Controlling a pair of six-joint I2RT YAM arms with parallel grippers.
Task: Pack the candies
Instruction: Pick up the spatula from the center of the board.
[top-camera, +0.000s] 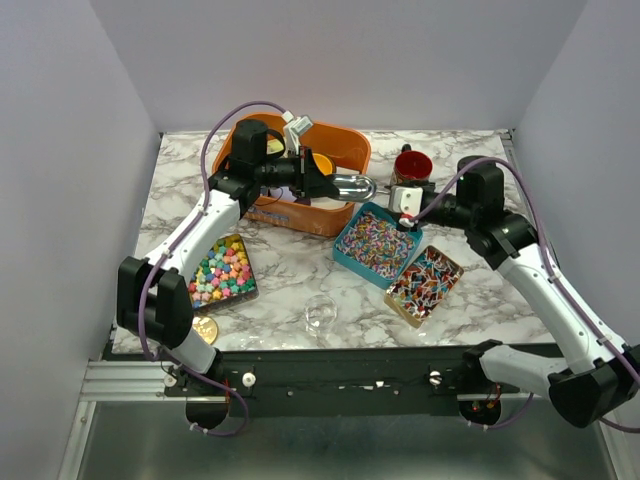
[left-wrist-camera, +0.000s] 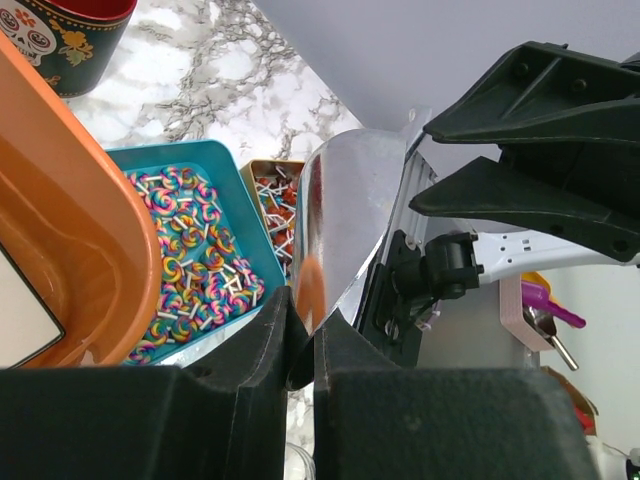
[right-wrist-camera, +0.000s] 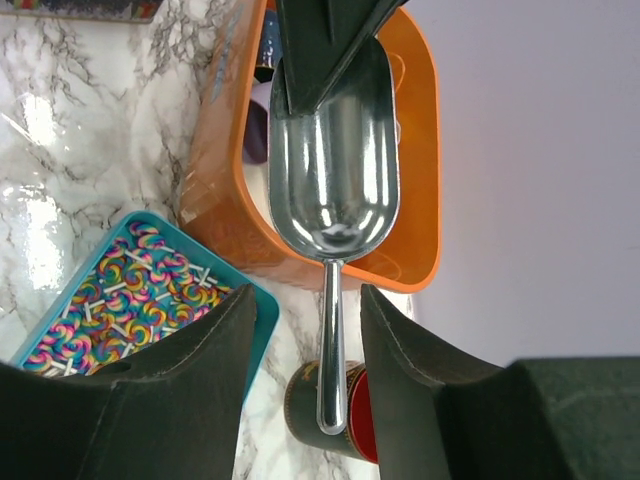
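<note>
Metal scoop (right-wrist-camera: 335, 170) is hanging by the orange bin (top-camera: 300, 217), left gripper (left-wrist-camera: 300, 340) clamping its bowl, offering the handle to the half-open, empty right gripper (right-wrist-camera: 308, 300).

Table (top-camera: 290, 275): white marble, grey veins;
Bin (top-camera: 345, 140): orange;
Scoop (right-wrist-camera: 335, 170): shiny silver;
Tray (left-wrist-camera: 250, 200) right of bin: teal;
Candies (left-wrist-camera: 190, 260) inside: rainbow swirls;
Cup (left-wrist-camera: 70, 50): dark, skull-and-flower print, red inside
</note>
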